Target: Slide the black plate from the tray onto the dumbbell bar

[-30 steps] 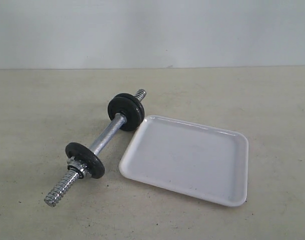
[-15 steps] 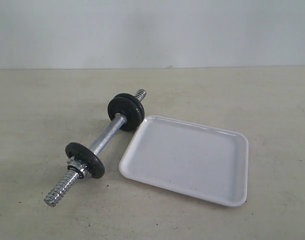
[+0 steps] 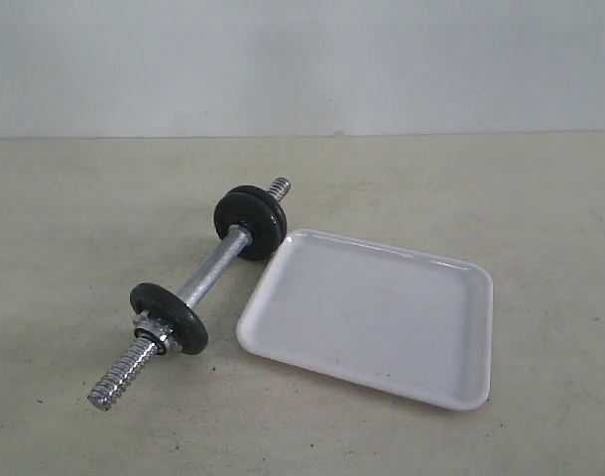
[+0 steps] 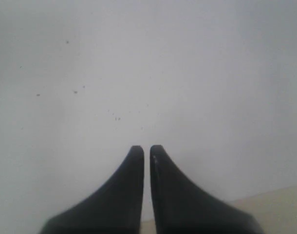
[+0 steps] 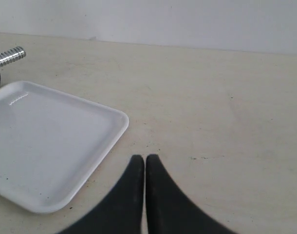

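The black plate (image 3: 251, 222) sits on the dumbbell bar (image 3: 209, 272), well apart from your left gripper (image 4: 144, 148) and right gripper (image 5: 144, 158), both closed and empty.

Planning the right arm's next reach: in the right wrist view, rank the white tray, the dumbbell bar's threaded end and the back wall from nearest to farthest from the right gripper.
1. white tray, closest, beside the right gripper.
2. dumbbell bar's threaded end, beyond the tray's far side.
3. back wall, behind the table's far edge.

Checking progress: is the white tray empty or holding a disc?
Empty: the tray shows only bare white surface from rim to rim in the exterior view.
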### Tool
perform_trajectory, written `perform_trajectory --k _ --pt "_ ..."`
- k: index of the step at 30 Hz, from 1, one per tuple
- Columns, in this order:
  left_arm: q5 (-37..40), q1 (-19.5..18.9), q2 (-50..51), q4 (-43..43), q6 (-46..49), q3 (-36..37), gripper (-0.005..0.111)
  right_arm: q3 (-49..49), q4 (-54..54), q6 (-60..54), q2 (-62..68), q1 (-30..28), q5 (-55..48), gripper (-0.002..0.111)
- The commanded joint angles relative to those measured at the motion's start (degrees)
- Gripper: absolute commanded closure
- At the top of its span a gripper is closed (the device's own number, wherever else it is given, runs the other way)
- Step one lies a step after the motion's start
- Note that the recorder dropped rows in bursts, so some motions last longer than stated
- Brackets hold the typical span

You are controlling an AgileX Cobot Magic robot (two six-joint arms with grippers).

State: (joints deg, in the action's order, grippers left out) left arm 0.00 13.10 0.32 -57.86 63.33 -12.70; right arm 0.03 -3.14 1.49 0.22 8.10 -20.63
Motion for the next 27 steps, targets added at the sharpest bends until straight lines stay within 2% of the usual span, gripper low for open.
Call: perform_trajectory --k 1,4,7,19,20,21,24,25,27 --pt "4.4 -7.6 -0.3 0.4 1.0 6.2 0.102 0.0 -0.1 -0.4 -0.2 -0.2 0.1 0.109" --pt "7.8 -11.9 -0.3 0.4 1.0 9.6 0.102 0.0 -0.1 -0.4 -0.2 -0.2 0.1 0.109" --pt "7.4 -13.9 -0.3 0.3 1.0 11.5 0.102 0.0 -0.1 -0.4 -0.2 -0.2 0.1 0.109" --pt "-8.2 -14.1 -0.3 2.0 0.4 8.6 0.102 0.0 -0.1 -0.4 -0.2 -0.2 0.1 0.109" --pt "-8.2 -14.1 -0.3 5.6 -2.2 8.6 0.102 0.0 -0.1 -0.4 -0.2 -0.2 0.1 0.109" --pt "-7.2 -14.1 -0.3 13.0 -6.8 9.0 0.102 0.0 -0.1 -0.4 -0.2 -0.2 0.1 0.109" --pt "-0.4 -14.1 -0.3 43.1 -29.1 10.2 0.102 0.0 -0.1 -0.3 -0.2 -0.2 0.1 0.109" --pt "2.6 -14.1 -0.3 49.6 -37.6 10.6 0.102 0.0 -0.1 -0.3 -0.2 -0.2 0.1 0.109" --pt "6.7 -14.1 -0.3 55.8 -48.7 12.0 0.102 0.0 -0.1 -0.3 -0.2 -0.2 0.1 0.109"
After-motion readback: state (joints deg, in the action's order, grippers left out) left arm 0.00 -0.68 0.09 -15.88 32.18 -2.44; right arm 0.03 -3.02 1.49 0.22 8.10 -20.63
